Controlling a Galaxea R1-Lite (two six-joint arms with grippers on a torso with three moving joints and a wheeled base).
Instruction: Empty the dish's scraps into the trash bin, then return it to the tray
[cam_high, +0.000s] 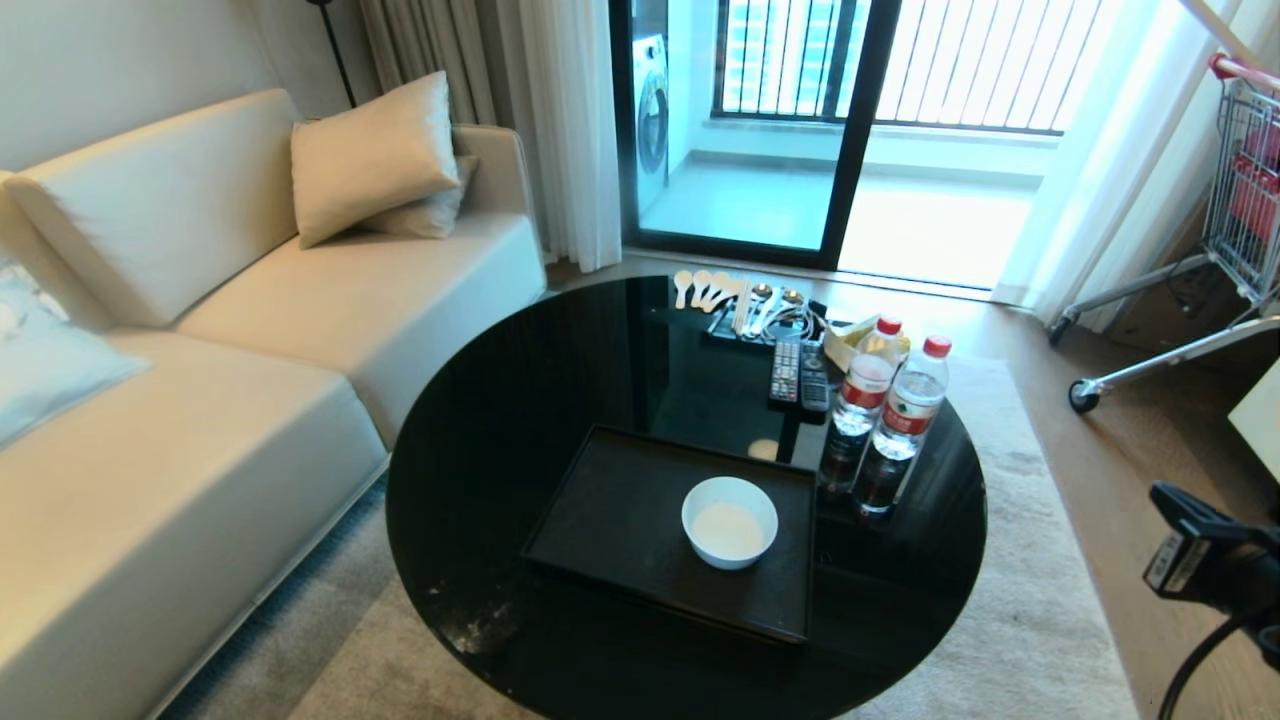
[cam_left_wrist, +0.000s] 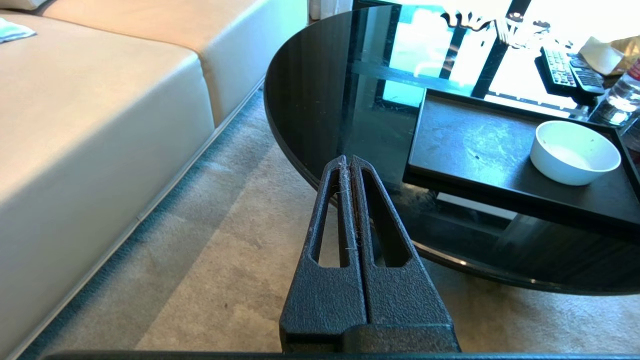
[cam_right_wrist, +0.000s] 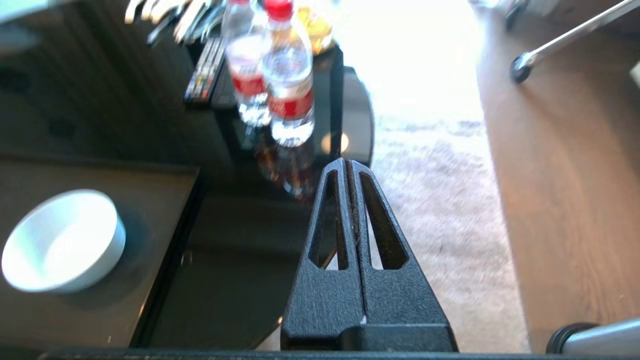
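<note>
The white bowl (cam_high: 729, 521) sat empty on the black tray (cam_high: 620, 520). Both the left gripper (cam_left_wrist: 348, 161) and the right gripper (cam_right_wrist: 346, 164) were clenched on nothing, off the round table (cam_high: 500, 420).

Right arm's black housing (cam_high: 1215, 560) cut off by the head view's right edge; its fingers out of that view. Wire shopping cart (cam_high: 1245, 180) cropped at the same edge. Cluster of pale spoons and utensils (cam_high: 740, 300) at the round black glass table's (cam_high: 480, 450) far rim too small to sort. Two clear red-capped water bottles (cam_right_wrist: 272, 75) blurred in the right wrist view, tops clipped.
</note>
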